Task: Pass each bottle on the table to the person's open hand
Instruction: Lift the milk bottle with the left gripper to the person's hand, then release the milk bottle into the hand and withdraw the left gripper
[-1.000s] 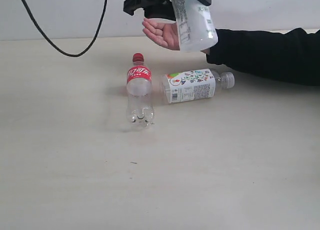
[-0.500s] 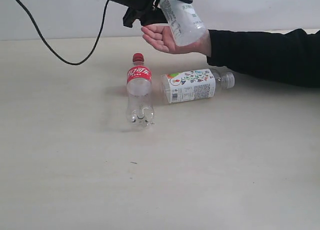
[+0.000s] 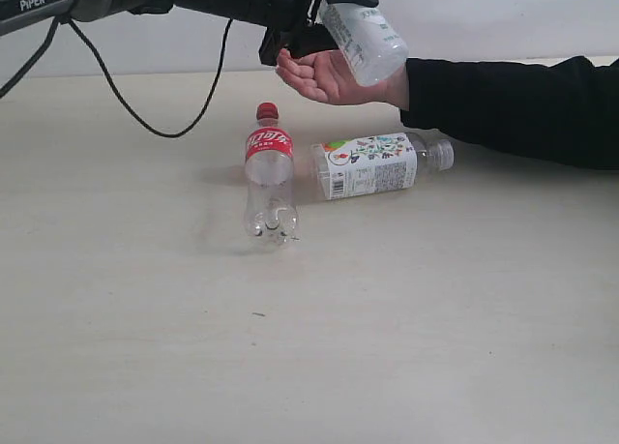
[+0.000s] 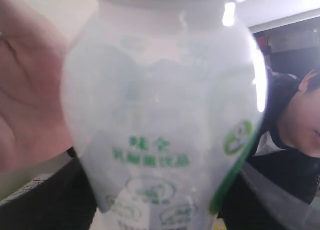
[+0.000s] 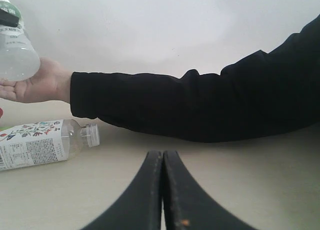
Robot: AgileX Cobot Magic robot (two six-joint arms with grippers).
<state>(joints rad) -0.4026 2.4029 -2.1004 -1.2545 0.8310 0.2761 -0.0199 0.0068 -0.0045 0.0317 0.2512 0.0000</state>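
1. Plastic, clear and wrapped in a green-and-white label, made up the bottle (image 3: pixel 366 40) that was clamped near its cap end by the left gripper (image 3: pixel 324 4). It was held tilted, with its base over the person's open hand (image 3: pixel 324 78) at the 12 o'clock edge of the table (image 3: pixel 145 318). Whether base and palm touched could not be told.
2. The right gripper (image 5: pixel 162 160) was seen pressed shut on nothing, high over the tabletop.
3. Two more bottles were waiting. The red-label bottle (image 3: pixel 269 178) lay flat near the middle, and the floral-label bottle (image 3: pixel 372 163) lay on its side just beside it at its 3 o'clock. No yellow bottle was seen.
4. A slip was judged the main risk. The bottle was smooth, round and tilted, and the palm was flat with its fingers uncurled. If the jaws were opened before the weight was taken, the bottle could roll off towards the wrist. It could then drop onto the floral-label bottle at the hand's 6 o'clock.
5. The whole layout was given only by the exterior view. The left wrist view was filled by the held bottle's green print, with the palm beside it and a face (image 4: pixel 305 115) behind, and the dark jaws were shown at the bottom. The shut right fingers were shown only by the right wrist view, beyond them the black sleeve (image 5: pixel 200 104).
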